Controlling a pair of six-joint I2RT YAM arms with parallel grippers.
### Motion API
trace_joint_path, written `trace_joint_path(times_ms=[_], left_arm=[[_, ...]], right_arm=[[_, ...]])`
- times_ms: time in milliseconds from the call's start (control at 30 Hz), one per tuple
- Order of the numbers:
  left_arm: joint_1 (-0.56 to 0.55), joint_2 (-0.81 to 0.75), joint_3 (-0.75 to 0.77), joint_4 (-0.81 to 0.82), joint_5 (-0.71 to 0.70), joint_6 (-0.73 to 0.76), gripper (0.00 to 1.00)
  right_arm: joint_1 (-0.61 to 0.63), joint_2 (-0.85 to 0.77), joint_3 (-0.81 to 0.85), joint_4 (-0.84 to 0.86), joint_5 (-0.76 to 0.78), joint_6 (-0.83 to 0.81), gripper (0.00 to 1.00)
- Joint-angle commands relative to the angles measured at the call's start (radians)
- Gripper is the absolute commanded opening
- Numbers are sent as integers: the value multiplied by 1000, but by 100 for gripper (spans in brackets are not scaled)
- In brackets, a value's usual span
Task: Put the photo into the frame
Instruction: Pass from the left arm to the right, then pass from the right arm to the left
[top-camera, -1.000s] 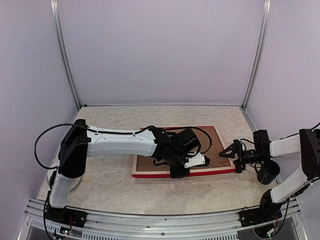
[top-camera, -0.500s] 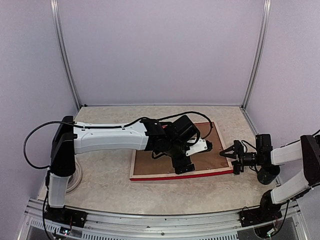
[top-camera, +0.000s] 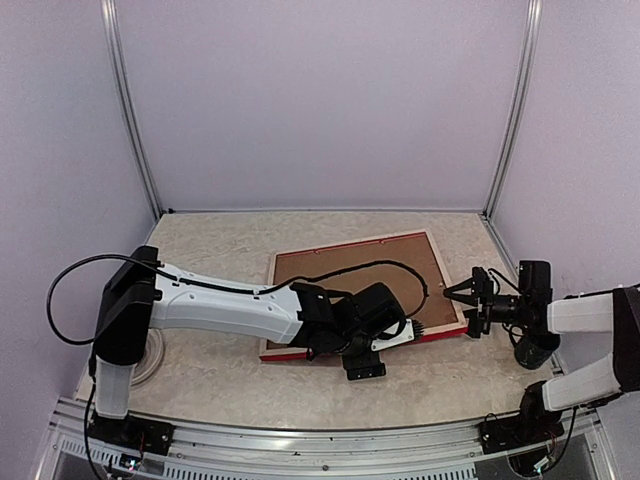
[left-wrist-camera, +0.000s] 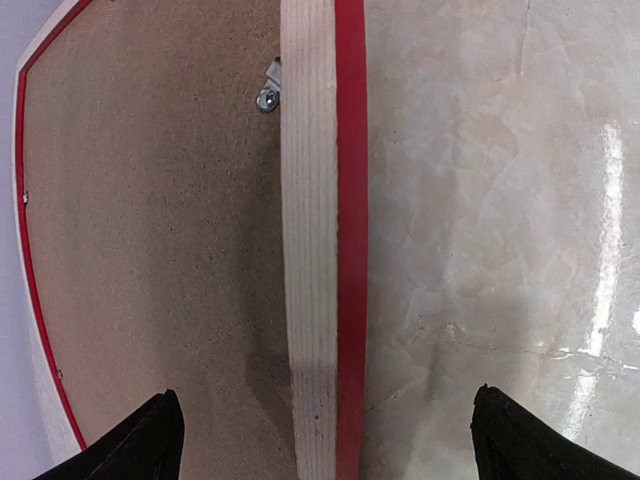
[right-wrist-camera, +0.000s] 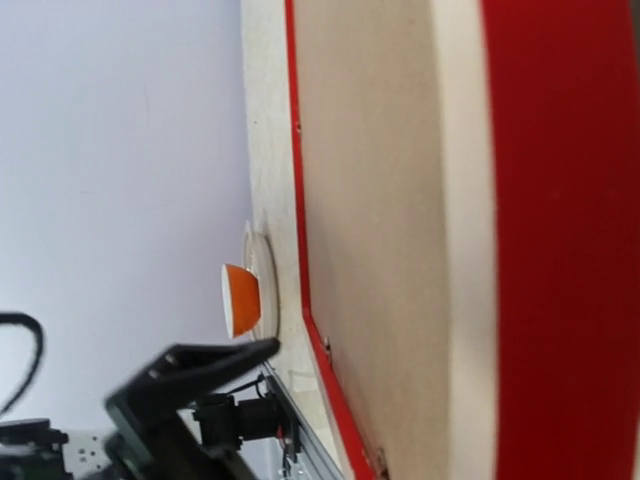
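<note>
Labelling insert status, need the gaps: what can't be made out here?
- photo: in no view; backing board covers the frame opening.
- whether right gripper touches frame: top view too small; right wrist shows only one finger.
- orange-white object: right wrist, blurred, far off.

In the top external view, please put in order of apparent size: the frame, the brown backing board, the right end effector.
1. frame: largest.
2. brown backing board: only slightly smaller, lying inside the frame; the left arm covers part of both.
3. right end effector: much the smallest.
</note>
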Motion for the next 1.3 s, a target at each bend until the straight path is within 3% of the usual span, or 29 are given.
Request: trace_joint_path(times_ms=[0, 200, 333, 600, 733, 833, 1000, 1267], left_arm=[[-35, 25, -17, 101, -202, -17, 99], [-71, 38, -82, 253, -455, -22, 98], [-84, 49, -112, 341, -588, -19, 88], [-87, 59, -142, 480, -695, 24, 26], [-89, 27, -162, 529, -696, 39, 6], [-89, -17, -175, 535, -679, 29, 0], [-75, -108, -179, 512, -591, -13, 0], [-2, -349, -231, 514, -310, -53, 0]], right_arm=[[-8, -78, 37, 22, -34, 62, 88], [-7, -183, 40, 11, -11, 150, 88], [-5, -253, 49, -13, 10, 199, 88], [26, -341, 51, -50, 67, 275, 88], [65, -377, 60, -38, 92, 321, 89], [79, -397, 100, -60, 107, 327, 89], [79, -388, 173, -100, 117, 305, 90], [81, -359, 275, -132, 129, 245, 92]])
